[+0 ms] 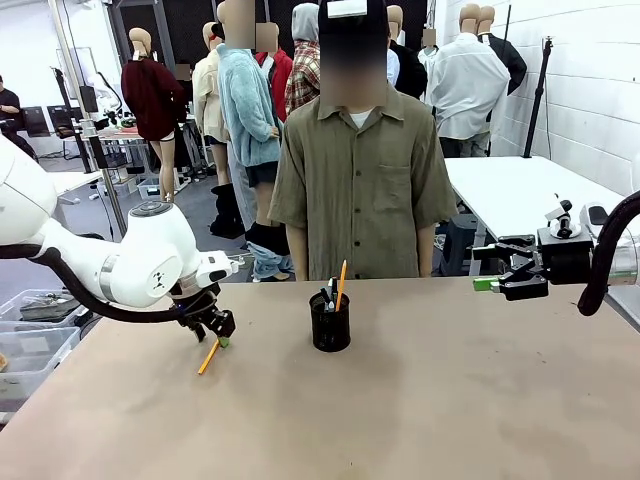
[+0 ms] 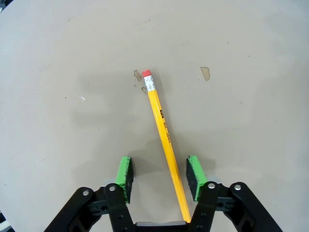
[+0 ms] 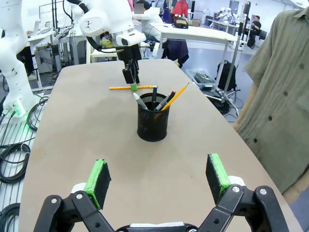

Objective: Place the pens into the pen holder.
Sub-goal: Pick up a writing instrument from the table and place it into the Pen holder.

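A yellow pencil (image 2: 161, 121) with a pink eraser lies flat on the brown table, left of the pen holder (image 1: 330, 325), a black mesh cup. My left gripper (image 1: 218, 335) is down at the table astride the pencil (image 1: 208, 357). Its green pads (image 2: 125, 172) stand partly apart on either side, and the shaft lies nearer the right pad, with a gap still showing. The cup (image 3: 153, 123) holds a yellow pencil, a dark pen and a whitish-grey one, all leaning. My right gripper (image 3: 158, 180) hovers open with nothing between its fingers, well right of the cup (image 1: 500, 283).
A person in an olive shirt (image 1: 360, 180) stands at the far edge of the table, right behind the cup. Bare table surface (image 1: 420, 420) stretches in front of the cup. Plastic bins (image 1: 30, 345) sit off the table's left side.
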Tool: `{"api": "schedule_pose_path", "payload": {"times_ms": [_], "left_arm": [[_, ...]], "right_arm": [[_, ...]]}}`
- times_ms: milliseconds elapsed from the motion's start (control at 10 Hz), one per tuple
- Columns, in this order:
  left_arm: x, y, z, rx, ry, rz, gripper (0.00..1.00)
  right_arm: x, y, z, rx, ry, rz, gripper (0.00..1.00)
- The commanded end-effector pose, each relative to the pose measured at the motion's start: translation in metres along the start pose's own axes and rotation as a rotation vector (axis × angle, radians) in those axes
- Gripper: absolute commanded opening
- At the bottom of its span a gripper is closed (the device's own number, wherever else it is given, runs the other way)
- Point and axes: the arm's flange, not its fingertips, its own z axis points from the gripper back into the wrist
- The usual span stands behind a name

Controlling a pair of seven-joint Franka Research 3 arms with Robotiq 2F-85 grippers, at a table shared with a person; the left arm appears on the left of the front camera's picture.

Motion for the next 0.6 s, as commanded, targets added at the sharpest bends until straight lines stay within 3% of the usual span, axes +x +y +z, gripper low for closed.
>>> {"api": "schedule_pose_path", "payload": {"times_ms": [0, 500], "left_arm": [[0.0028, -0.0004, -0.0081, -0.019, 0.032, -0.017, 0.30], [0.0032, -0.0072, -0.0110, -0.028, 0.058, 0.021, 0.30]], "right_arm": [[0.0007, 0.0002, -0.0018, 0.003, 0.000, 0.006, 1.00], [0.0007, 0.0002, -0.0018, 0.003, 0.000, 0.006, 1.00]]}}
